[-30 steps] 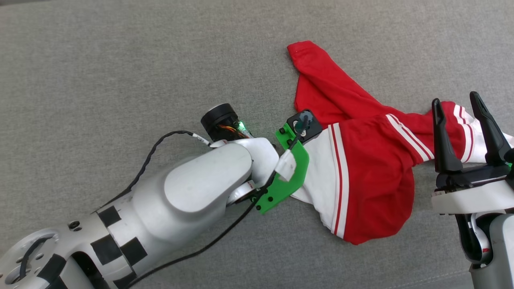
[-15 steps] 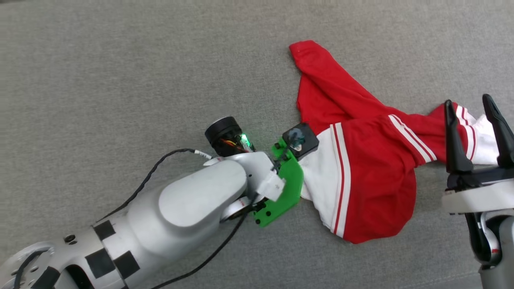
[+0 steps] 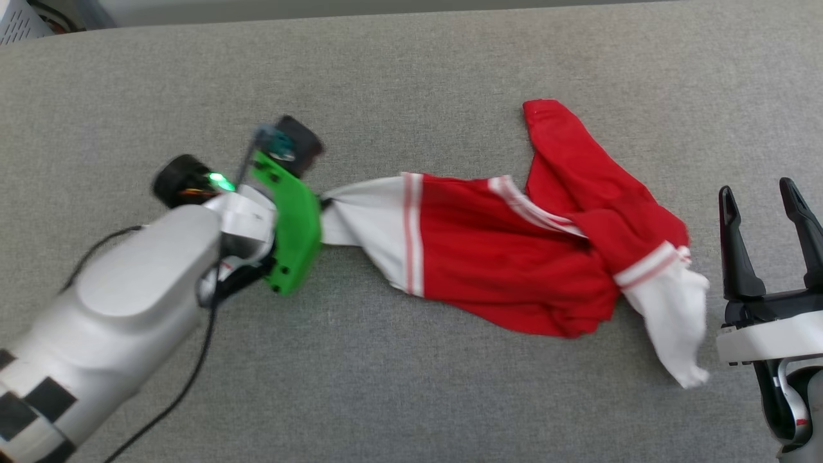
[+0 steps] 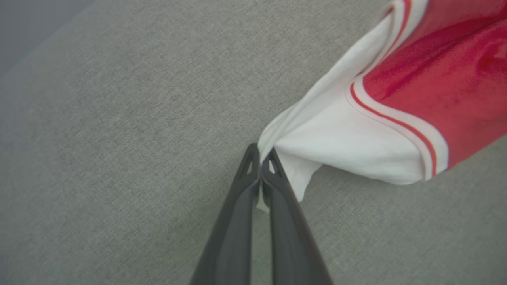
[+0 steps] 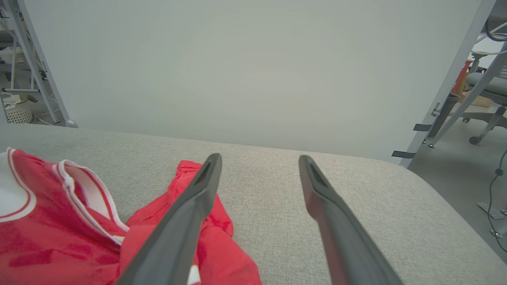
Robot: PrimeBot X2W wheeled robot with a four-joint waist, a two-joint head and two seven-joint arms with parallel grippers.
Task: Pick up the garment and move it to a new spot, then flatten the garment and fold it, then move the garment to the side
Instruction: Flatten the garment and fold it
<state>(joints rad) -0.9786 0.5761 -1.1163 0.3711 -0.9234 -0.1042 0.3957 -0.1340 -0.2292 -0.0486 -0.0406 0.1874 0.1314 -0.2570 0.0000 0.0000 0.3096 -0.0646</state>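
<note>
Where the 2 dark fingers (image 4: 277,186) of the left gripper (image 4: 259,152) meet, they are pressed together on the hem of a white sleeve (image 4: 348,138); a small flap of cloth hangs past the pinch.

- Left gripper, head view: fingers mostly hidden behind a green bracket (image 3: 292,225), a dark fingertip showing just past its right edge. Pale forearm (image 3: 128,289) and black cable (image 3: 193,373) are cut off at the lower left; this part is blurred.
- Garment (image 3: 501,257): red jersey with white sleeves and red-and-white striped trim. It lies bunched on the grey fabric surface (image 3: 450,64), drawn to a point at the pinch near the middle and spreading toward the right edge. 1 red fold reaches toward the far edge. The second sleeve (image 3: 669,321) trails toward the near edge, just beside the right gripper. Folds hide much of the body, and no writing on it can be read.
- Right gripper (image 3: 759,190): its 2 fingers (image 5: 190,213) are spread wide with nothing between them, above the surface near the right edge. The left finger overlaps red cloth in the right wrist view; contact cannot be told. The base is cut off at the lower right.
- Beyond the far edge: a white perforated basket (image 5: 18,113), partly cut off, and a plain pale wall.
- Beyond the right edge: grey metal legs and an office chair (image 5: 485,85), partly out of frame.
</note>
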